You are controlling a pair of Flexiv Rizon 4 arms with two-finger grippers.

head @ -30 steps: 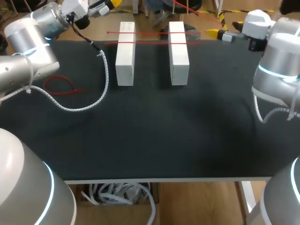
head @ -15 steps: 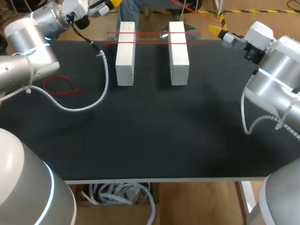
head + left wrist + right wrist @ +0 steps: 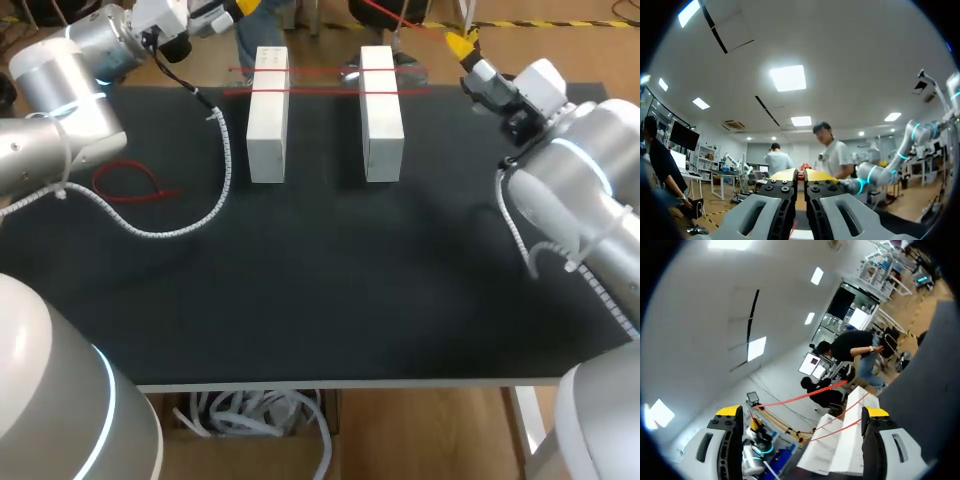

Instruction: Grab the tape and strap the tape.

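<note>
Lying across two white blocks (image 3: 268, 115) in the upper middle of the frame are two thin lines of red tape (image 3: 320, 91); another red loop (image 3: 128, 183) sits on the black table (image 3: 330, 290) at the left; the left gripper (image 3: 236, 7) is in the upper left, fingers pressed close together, maybe with a red bit between them; the right gripper (image 3: 463, 44) is in the upper right, fingers wide apart, holding nothing.

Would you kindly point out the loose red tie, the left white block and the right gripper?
loose red tie (image 3: 128, 183): head view, its loop.
left white block (image 3: 267, 120): head view, top face.
right gripper (image 3: 462, 42): head view, between yellow tips.
</note>
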